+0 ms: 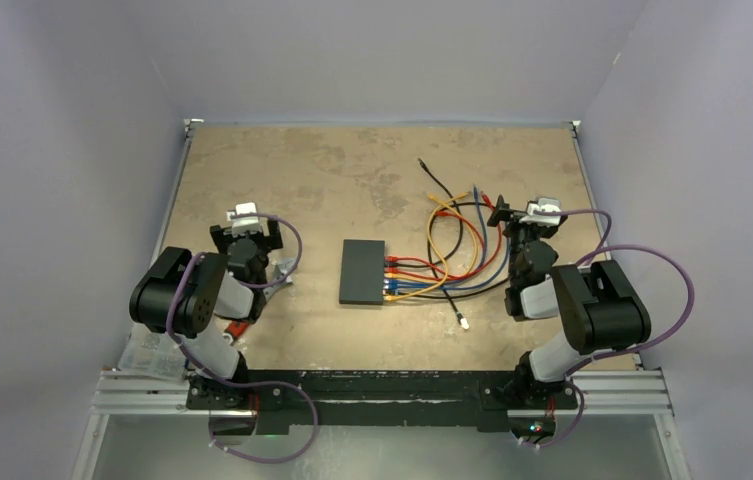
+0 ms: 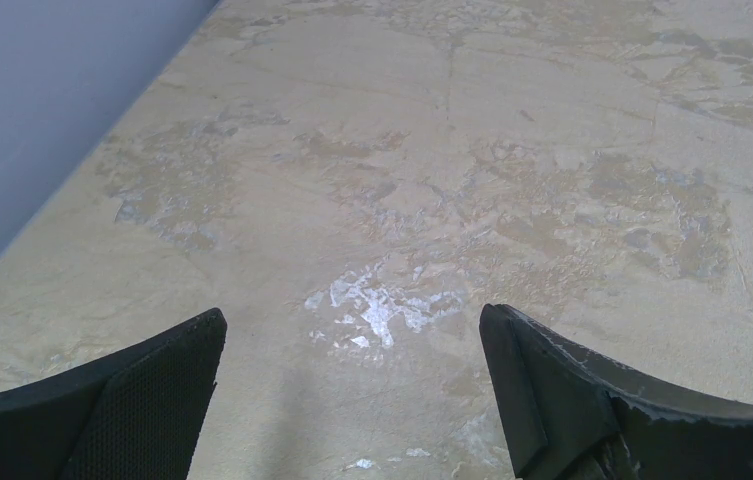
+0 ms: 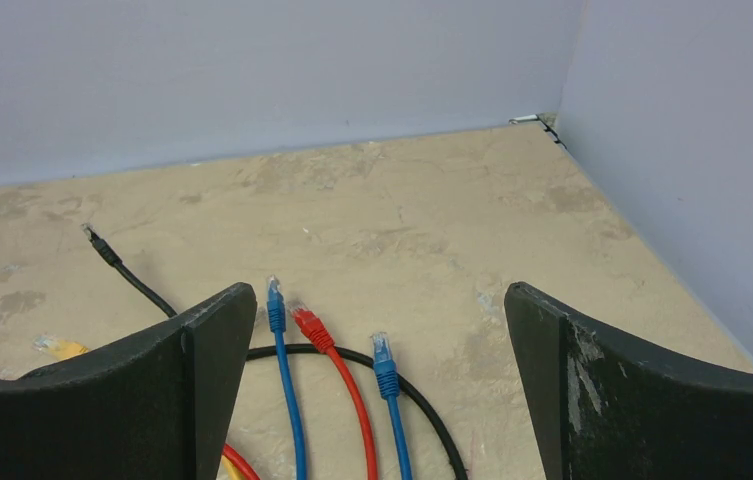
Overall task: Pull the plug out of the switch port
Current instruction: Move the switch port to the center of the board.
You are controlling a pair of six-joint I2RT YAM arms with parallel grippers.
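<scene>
The switch (image 1: 363, 272) is a flat black box in the middle of the table. Several red, blue and orange plugs (image 1: 391, 279) sit in the sockets along its right edge, and their cables (image 1: 457, 255) loop to the right. My right gripper (image 1: 515, 214) is open, above the loose cable ends to the right of the switch; in its wrist view (image 3: 380, 305) two blue plugs (image 3: 383, 362), a red plug (image 3: 310, 326) and a black cable (image 3: 130, 277) lie between its fingers. My left gripper (image 1: 248, 228) is open and empty, left of the switch, over bare table (image 2: 352, 325).
A loose black cable (image 1: 438, 180) runs toward the back of the table. Another black cable end (image 1: 463, 322) lies in front of the loops. Grey walls close in the table at the back and both sides. Small red and clear items (image 1: 236, 328) lie by the left arm's base.
</scene>
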